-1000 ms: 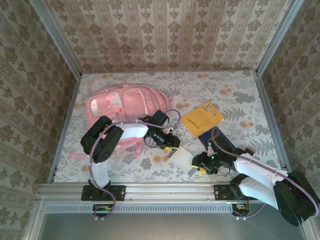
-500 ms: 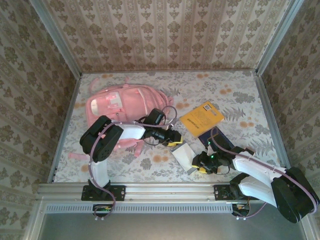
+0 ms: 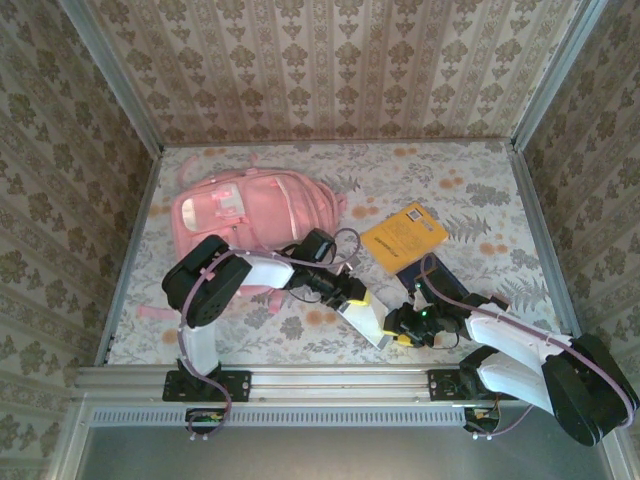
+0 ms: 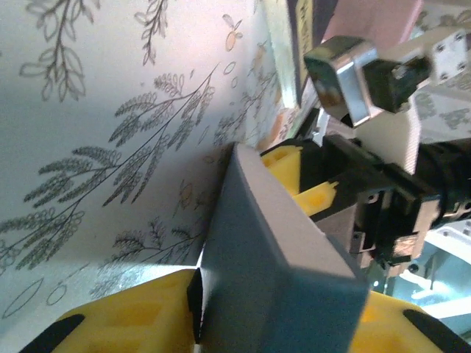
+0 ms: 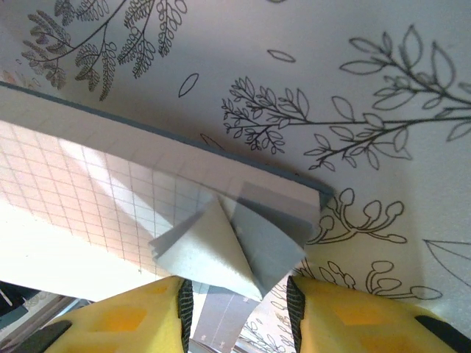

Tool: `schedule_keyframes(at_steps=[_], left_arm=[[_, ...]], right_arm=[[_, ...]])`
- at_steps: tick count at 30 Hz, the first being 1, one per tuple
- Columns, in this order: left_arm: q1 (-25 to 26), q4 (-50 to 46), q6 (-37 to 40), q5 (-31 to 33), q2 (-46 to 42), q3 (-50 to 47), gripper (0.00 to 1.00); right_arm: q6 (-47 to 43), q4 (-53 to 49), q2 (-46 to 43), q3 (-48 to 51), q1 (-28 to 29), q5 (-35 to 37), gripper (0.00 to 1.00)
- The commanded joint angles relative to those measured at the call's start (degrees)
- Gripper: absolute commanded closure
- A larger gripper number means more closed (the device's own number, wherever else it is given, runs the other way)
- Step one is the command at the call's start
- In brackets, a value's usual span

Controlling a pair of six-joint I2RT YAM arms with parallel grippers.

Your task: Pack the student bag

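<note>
**Grippers meet at a notebook while the pink bag lies flat behind them**

Left gripper (image 3: 352, 296) is clamped on the far left end of a thin notebook (image 3: 365, 318). In its wrist view the smooth grey cover fills the gap between the yellow fingers (image 4: 125, 320), and one finger presses right against it. The right gripper (image 3: 398, 327) is at the notebook's near right end. In its wrist view a fanned corner of squared paper sits between the yellow pads, but I cannot tell whether they are pinching it. The notebook is a flat rectangle, pale on its face, and it runs slantwise between the two grippers in the near middle of the table (image 3: 480, 190).

The bag (image 3: 255, 215) lies on the far left part of the table, just beyond the left arm, which reaches across its near edge. It is soft, puffy pink fabric, rounded at the corners, with its front pockets facing up and a paler panel near its left end. Its long axis runs left to right, parallel to the far wall. A thin pink strap (image 3: 150, 312) trails off toward the near left edge.

Right of the bag is a glossy yellow book (image 3: 404, 234), turned diagonally. A dark book (image 3: 437, 283) lies just beside its near corner. The tabletop is covered in a pale cloth printed with leaves and orange blossoms.
</note>
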State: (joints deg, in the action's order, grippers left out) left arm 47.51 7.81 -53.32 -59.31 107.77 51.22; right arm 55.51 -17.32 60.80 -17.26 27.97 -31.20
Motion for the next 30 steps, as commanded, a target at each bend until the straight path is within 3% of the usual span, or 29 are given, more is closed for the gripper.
schedule_keyframes(at_steps=[1,3,5,8,11,15,22,26,30], left_arm=[[0.23,-17.49,13.0,2.92,-3.9,5.67,0.68],[-0.11,-22.25,15.99,4.67,-4.38,7.55,0.74],[-0.45,-24.54,17.39,6.48,-4.94,8.7,0.86],[-1.32,-25.72,18.34,8.42,-6.55,9.38,1.0],[-3.18,-22.93,16.36,8.41,-9.99,8.2,1.0],[-5.98,-16.86,11.95,7.01,-16.18,6.41,1.0],[-8.62,-1.74,-0.59,6.33,-24.85,2.92,1.0],[-8.74,1.24,-3.05,6.92,-27.58,2.51,1.0],[-8.82,4.06,-5.03,7.27,-29.75,1.86,1.0]], right_arm=[[-2.23,11.58,1.72,2.31,0.07,6.68,0.58],[-2.59,10.82,1.48,2.31,0.13,7.1,0.58],[-2.86,9.59,0.81,2.18,-0.01,7.7,0.56],[-3.36,5.46,-2.39,1.25,-0.02,9.15,0.44],[-4.04,0.71,-8.36,-0.56,-0.1,10.78,0.24],[-2.41,2.12,-18.59,-1.32,-0.52,8.03,0.0],[9.35,20.28,-20.75,-2.44,-1.73,0.68,0.0],[15.68,34.11,-19.32,-2.8,-1.74,-1.37,0.04],[16.94,37.85,-19.95,-4.26,-1.7,-0.19,0.09]])
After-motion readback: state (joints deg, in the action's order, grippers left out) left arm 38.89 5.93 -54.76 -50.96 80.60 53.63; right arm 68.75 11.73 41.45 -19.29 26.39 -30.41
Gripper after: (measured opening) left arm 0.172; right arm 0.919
